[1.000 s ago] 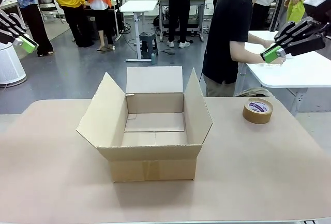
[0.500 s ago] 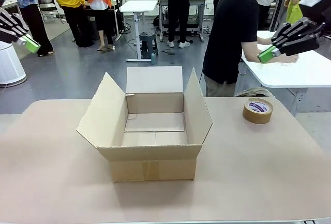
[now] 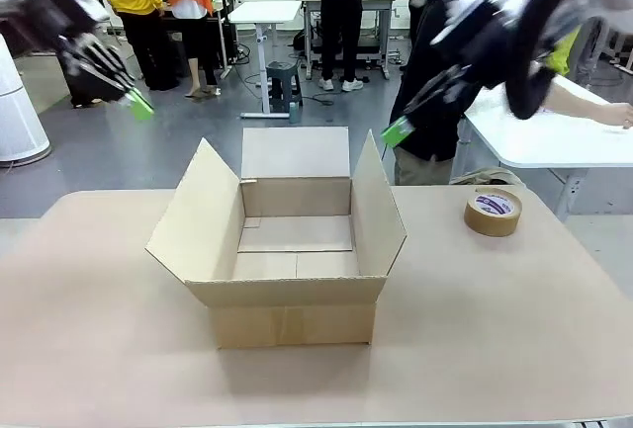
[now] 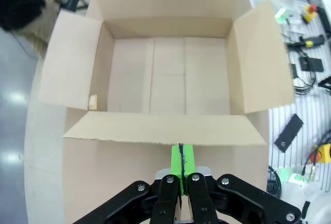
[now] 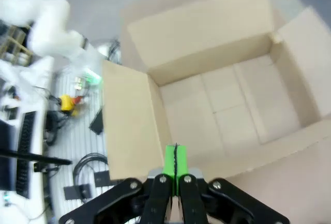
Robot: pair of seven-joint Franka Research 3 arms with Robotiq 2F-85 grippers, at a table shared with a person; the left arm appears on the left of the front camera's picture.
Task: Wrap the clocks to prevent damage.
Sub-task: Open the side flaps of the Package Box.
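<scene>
1. The table (image 3: 99,349) is bare along its near edge. I judge that strip is kept free as room to lay out wrapping.
2. The box (image 3: 297,324) stands mid-table, about halfway between the left and right edges. All four flaps are folded out, so things can go straight down into it. Its floor is bare, with no clock packed yet. I cannot tell where the clocks are.
3. The tape roll (image 3: 493,213) lies flat near the far right corner, well apart from the box. It looks parked there for sealing later, out of the way of loading.
4. My left gripper (image 4: 181,151) hangs above the box's left flap, pointing down at the opening. Its green pads are pressed together with nothing between them.
5. My right gripper (image 5: 175,151) hangs above the right flap in the same way, pads together and empty. Both are high, clear of the cardboard, and moving quickly in towards the box.
6. Beyond the far edge, the person (image 3: 415,146) is turned towards another white table to the right. My guess is that the wrapping has not yet begun.
</scene>
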